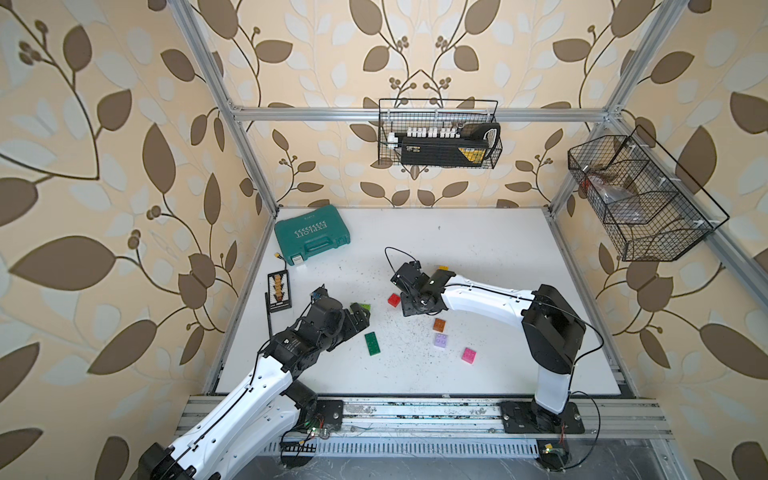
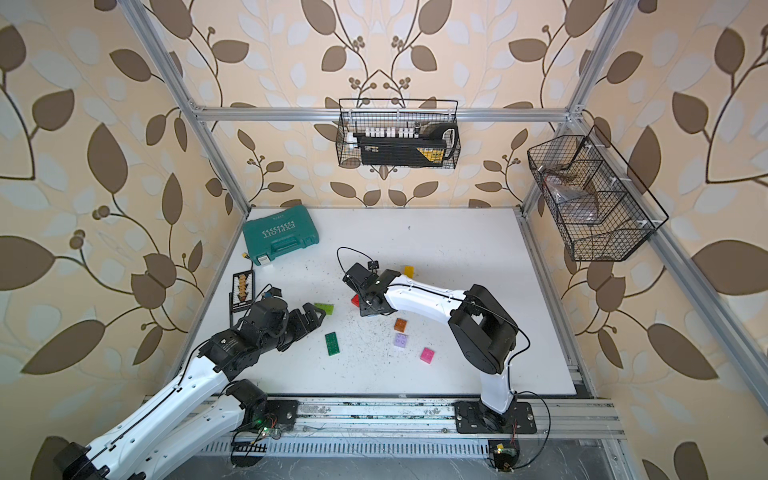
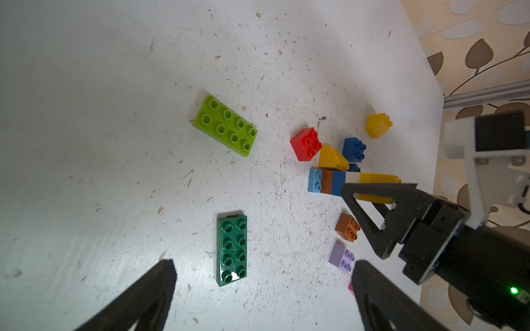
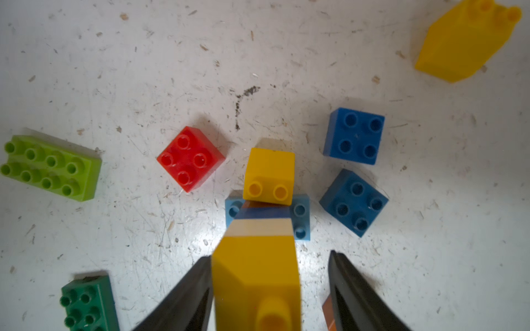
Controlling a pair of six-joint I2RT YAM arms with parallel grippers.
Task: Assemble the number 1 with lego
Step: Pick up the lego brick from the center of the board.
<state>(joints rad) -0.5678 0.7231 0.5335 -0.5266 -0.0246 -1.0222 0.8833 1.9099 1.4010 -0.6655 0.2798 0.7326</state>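
My right gripper (image 4: 270, 256) spread round lego tower (image 4: 255, 275): one finger touching, other apart. Tower's long axis upright between fingers, studs up. My left gripper (image 3: 263, 263) spread wide.

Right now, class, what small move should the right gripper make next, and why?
Probably close the right gripper on the yellow top brick of the stack. One finger lies against that brick, the other stands clear of it, so nothing seems gripped yet.

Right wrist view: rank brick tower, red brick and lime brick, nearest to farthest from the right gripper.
1. Brick tower, between the jaws of the right gripper.
2. Red brick, toward the left arm.
3. Lime brick, farther that way.
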